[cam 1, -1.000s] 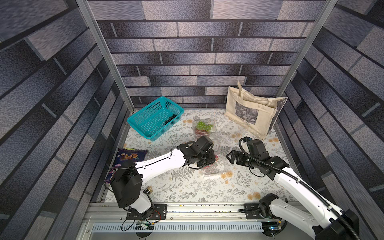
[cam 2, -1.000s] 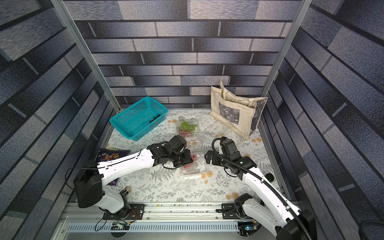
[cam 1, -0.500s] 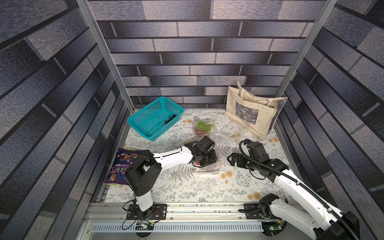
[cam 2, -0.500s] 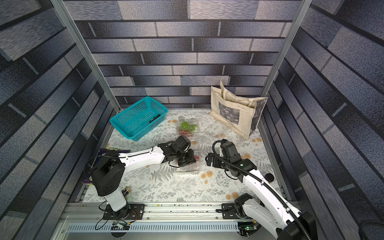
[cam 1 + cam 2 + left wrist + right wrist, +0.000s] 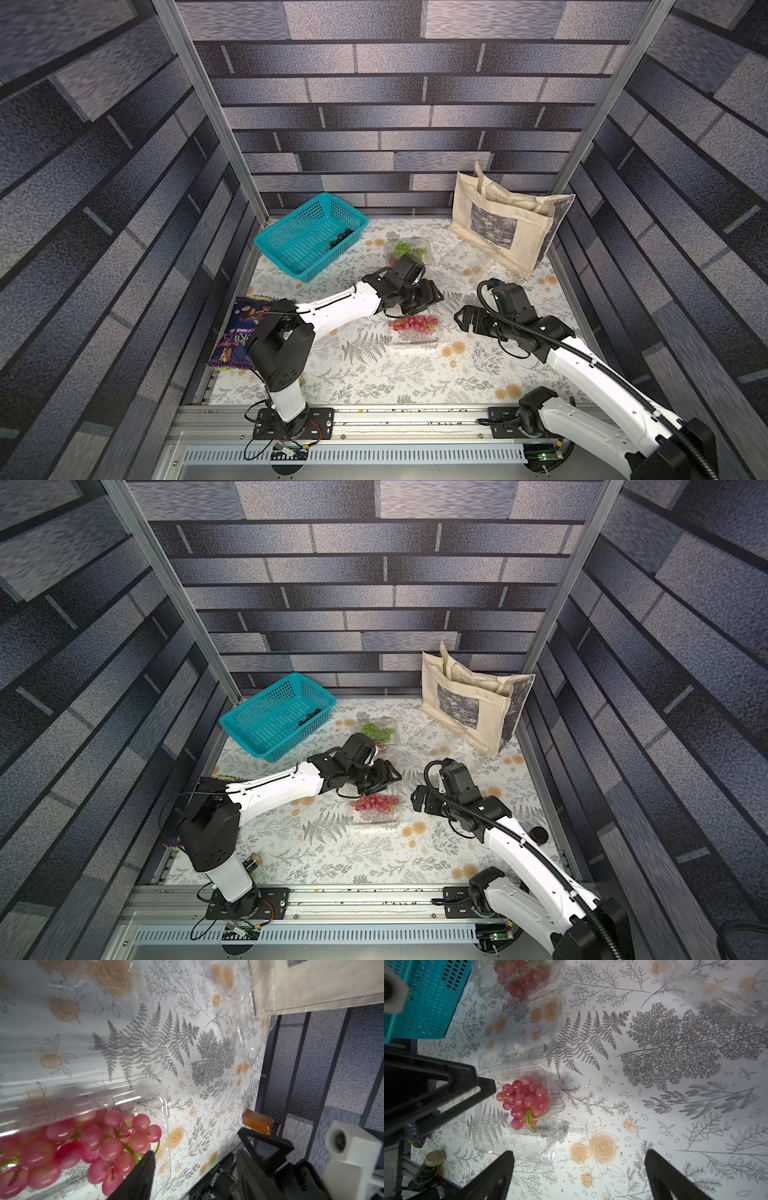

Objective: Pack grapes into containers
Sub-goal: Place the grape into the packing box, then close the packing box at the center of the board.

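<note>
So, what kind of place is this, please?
Most likely a robot test cell dressed as a fruit-packing table, not a real shop: brick-print wall panels on aluminium posts, left arm and right arm bolted to a front rail, and a floral tablecloth carrying red grapes in a clear clamshell box.

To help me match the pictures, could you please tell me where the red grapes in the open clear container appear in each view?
Top view: the red grapes lie just below centre.
Top view: again just below centre.
Left wrist: close up and large, inside clear plastic.
Right wrist: the whole bunch, seen from above.
Shared landmark: the open container holding them.
</note>
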Controlling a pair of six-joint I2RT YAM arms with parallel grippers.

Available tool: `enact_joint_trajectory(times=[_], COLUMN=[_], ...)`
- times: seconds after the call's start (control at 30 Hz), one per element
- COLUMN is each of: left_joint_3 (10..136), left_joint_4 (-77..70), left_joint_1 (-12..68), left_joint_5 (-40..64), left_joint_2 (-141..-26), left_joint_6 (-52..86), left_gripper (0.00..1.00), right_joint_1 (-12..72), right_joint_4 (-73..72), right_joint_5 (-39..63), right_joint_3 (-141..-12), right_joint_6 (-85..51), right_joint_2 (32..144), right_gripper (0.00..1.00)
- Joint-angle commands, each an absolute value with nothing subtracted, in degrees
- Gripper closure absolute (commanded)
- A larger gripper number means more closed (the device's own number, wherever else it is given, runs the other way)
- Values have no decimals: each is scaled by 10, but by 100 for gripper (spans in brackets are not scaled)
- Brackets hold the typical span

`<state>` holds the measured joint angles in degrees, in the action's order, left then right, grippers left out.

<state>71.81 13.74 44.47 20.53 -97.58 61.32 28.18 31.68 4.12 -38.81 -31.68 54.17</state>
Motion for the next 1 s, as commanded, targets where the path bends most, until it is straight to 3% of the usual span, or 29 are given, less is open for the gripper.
enact_joint_trajectory(times=[0.0, 0.07, 0.13, 0.5, 0.97], left_joint_3=[748, 748, 733, 540, 490], left_joint_4=[179, 198, 208, 197, -9], left_joint_1=[421, 398, 368, 215, 220], left_joint_5=[210, 207, 209, 236, 253], left_joint_2=[-924, -901, -873, -765, -879], left_joint_6=[587, 576, 571, 526, 549], left_gripper=[21, 7, 0, 0, 0], right_joint_1=[288, 292, 298, 337, 358], right_joint_4=[317, 308, 296, 220, 189], right_joint_5=[42, 50, 57, 69, 44], right_joint_3=[-409, -412, -415, -439, -482], right_joint_6=[-314, -314, -315, -303, -284], right_joint_2=[555, 567, 582, 699, 822], right_gripper=[0, 0, 0, 0, 0])
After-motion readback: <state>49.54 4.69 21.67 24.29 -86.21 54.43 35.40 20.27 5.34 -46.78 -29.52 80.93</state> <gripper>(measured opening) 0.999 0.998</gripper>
